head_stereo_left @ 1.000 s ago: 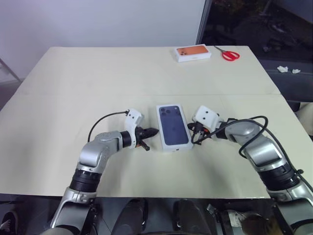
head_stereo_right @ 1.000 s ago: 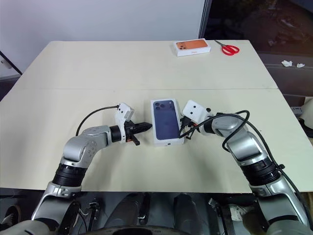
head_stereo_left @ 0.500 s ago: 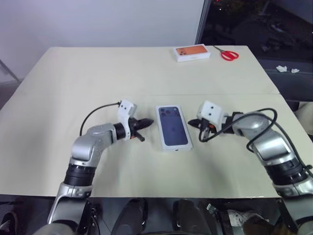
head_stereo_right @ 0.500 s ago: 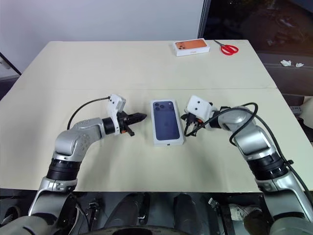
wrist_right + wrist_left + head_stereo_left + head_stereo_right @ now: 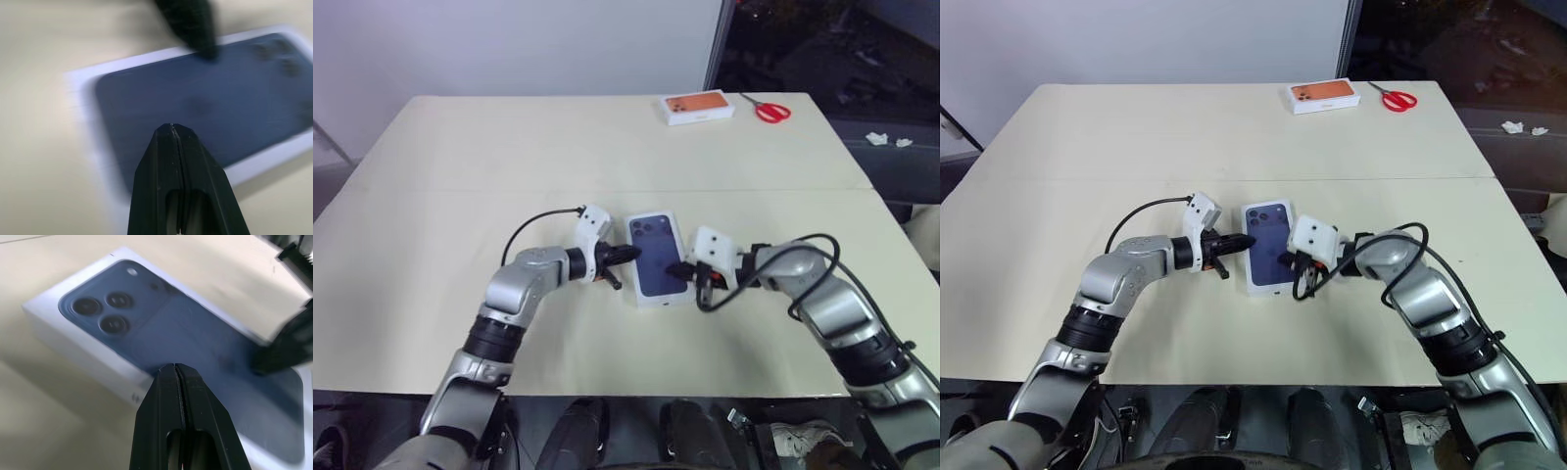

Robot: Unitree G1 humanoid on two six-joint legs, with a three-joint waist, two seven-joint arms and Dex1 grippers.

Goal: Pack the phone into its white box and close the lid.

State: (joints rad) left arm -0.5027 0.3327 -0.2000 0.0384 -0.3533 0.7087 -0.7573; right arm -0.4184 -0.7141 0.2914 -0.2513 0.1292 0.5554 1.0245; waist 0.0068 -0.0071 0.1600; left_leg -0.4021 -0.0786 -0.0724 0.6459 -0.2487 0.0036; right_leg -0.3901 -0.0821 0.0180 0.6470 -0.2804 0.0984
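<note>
A wide, pale cream surface (image 5: 460,176) stretches away toward a white wall, with a faint seam running across its middle.

Near the centre of the surface, on the near side of the seam, the lid (image 5: 658,257) lies flat and closed over the white box. Its top is printed with a dark blue phone, the three camera lenses at the far left corner, and a narrow white border frames the print. The box underneath is covered, so the phone itself cannot be seen.

The left gripper (image 5: 632,255) reaches in from the left side. Its two black fingers are pressed together with nothing between them, and their tip sits at the left long edge of the lid, about halfway along. In the left wrist view the joined fingers (image 5: 183,431) point at the printed top just past the white rim.

The right gripper (image 5: 674,268) comes in from the right side. Its fingers are likewise pressed tightly together and carry nothing, with the tip over the right part of the lid's top, nearer the near end. Whether either tip actually touches the lid cannot be told.

At the far edge of the surface lies a box with an orange phone picture (image 5: 699,106). Just to its right lie red-handled scissors (image 5: 769,109).
</note>
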